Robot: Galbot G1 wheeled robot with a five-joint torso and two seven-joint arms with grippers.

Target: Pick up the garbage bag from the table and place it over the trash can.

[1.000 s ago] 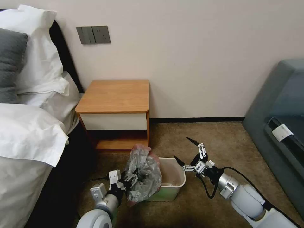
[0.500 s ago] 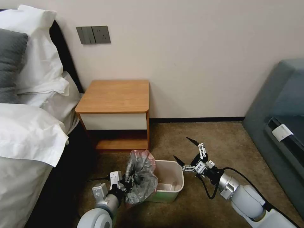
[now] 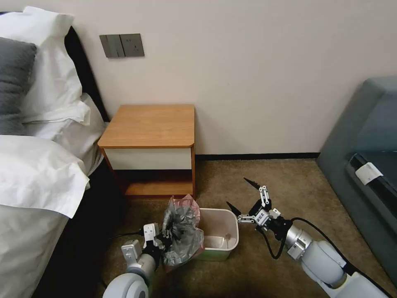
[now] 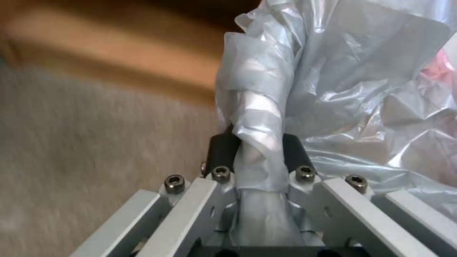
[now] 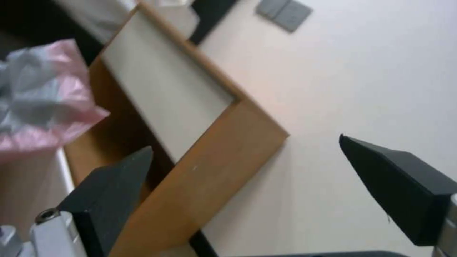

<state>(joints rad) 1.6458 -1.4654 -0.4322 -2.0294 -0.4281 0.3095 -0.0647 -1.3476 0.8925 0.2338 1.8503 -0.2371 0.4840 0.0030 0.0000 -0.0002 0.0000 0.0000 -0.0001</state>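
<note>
Bag at trash can (image 3: 221, 238), left side.
Left gripper (image 4: 257, 151) clamps garbage bag (image 3: 182, 229) at can's left rim; right gripper (image 3: 241, 193) gapes wide just right of can.

The garbage bag (image 3: 182, 234) — crinkly grey, pink-edged — bunches upright in the left gripper's (image 3: 165, 239) pinch, draping the cream trash can's (image 3: 225, 231) near rim.

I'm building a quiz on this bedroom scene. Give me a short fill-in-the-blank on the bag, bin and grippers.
1. The garbage bag is clamped in the ____ gripper.
2. The right gripper beside the trash can is ____.
3. The trash can stands on the ____.
4. The table top is ____.

Missing words: left; open; carpet; bare
</note>
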